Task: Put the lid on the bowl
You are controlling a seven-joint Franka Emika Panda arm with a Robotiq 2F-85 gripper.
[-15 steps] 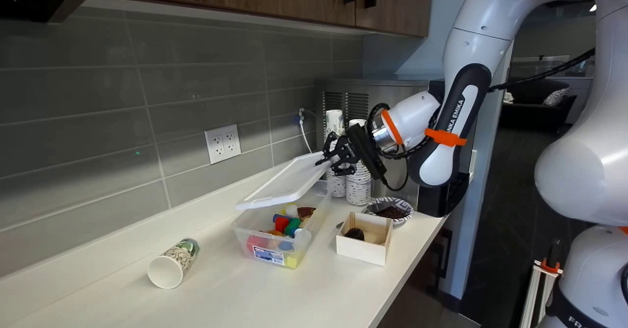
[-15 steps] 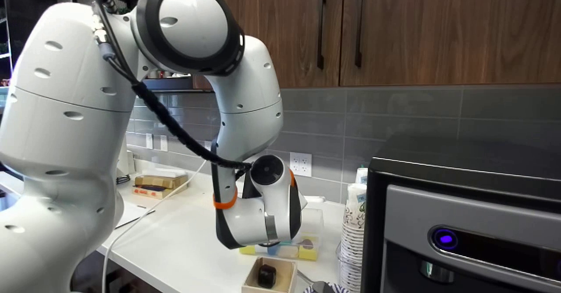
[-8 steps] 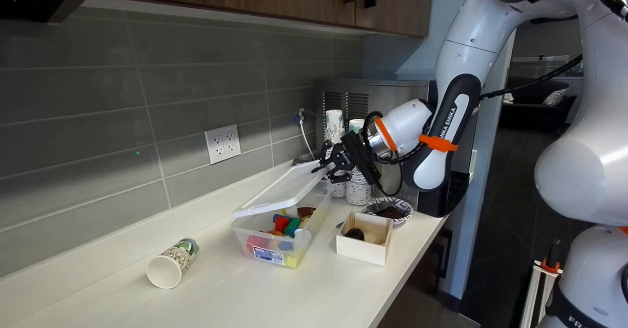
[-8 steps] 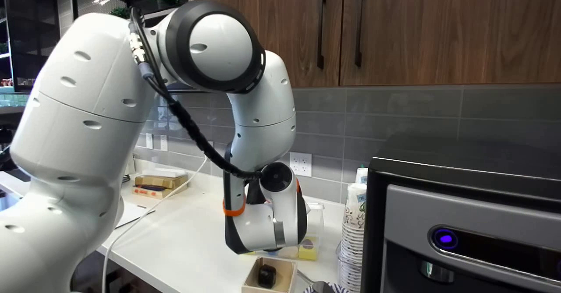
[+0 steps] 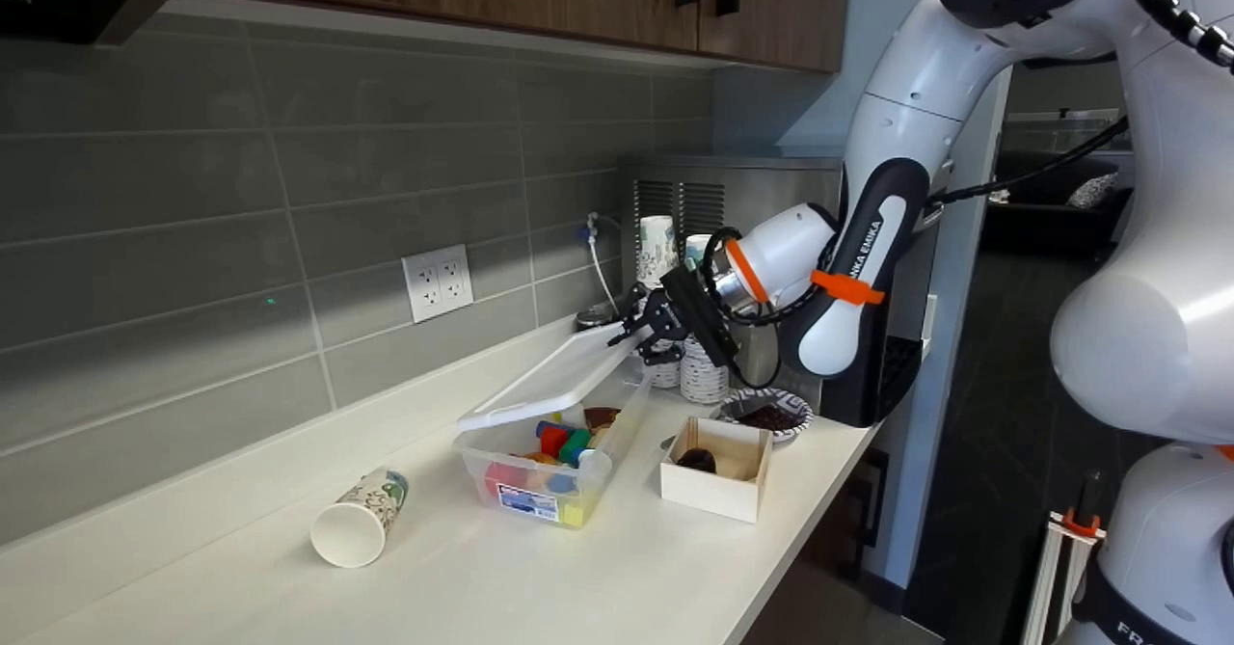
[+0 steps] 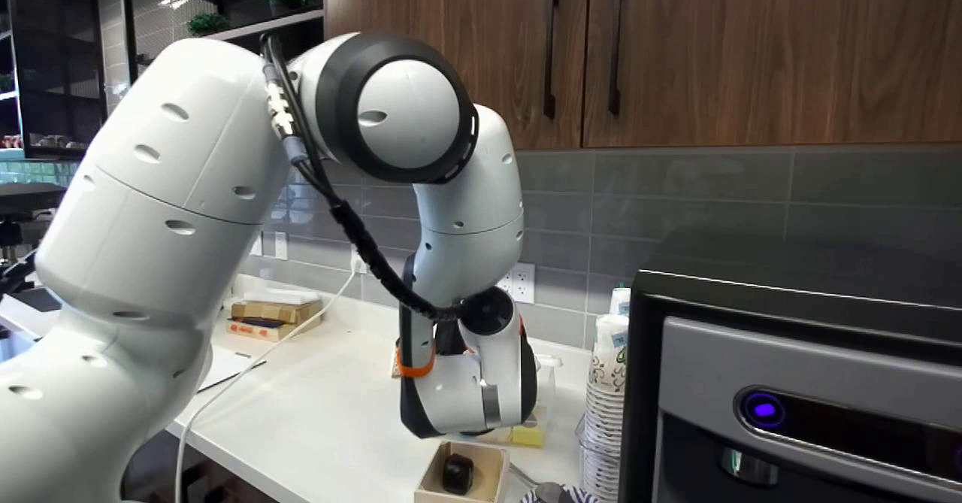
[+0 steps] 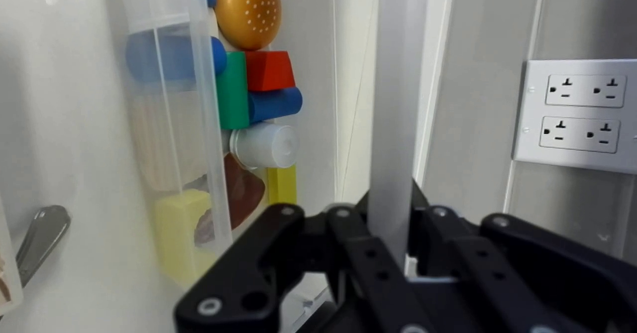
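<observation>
The lid [image 5: 549, 375] is a flat translucent-white rectangle, tilted over the bowl. Its low end is at the bowl's near rim and its far end is raised. My gripper [image 5: 636, 344] is shut on the raised end. In the wrist view my gripper [image 7: 388, 213] has the lid [image 7: 398, 99], seen edge-on, between its fingers. The bowl [image 5: 598, 479] is a clear rectangular tub holding colourful items. Its rim also shows in the wrist view [image 7: 211, 139], to the left of the lid. In an exterior view the arm hides the gripper and most of the bowl [image 6: 551, 398].
A paper cup [image 5: 349, 534] lies on its side on the counter. A small white box [image 5: 709, 493] with a dark item stands right of the bowl. Behind are a patterned plate [image 5: 789, 409], stacks of cups [image 5: 704, 375] and a steel machine [image 5: 771, 201]. The tiled wall runs along the back.
The gripper and the lid's held end have moved down and slightly left, so the lid lies lower over the bowl. The lying paper cup has rolled a little to the right.
</observation>
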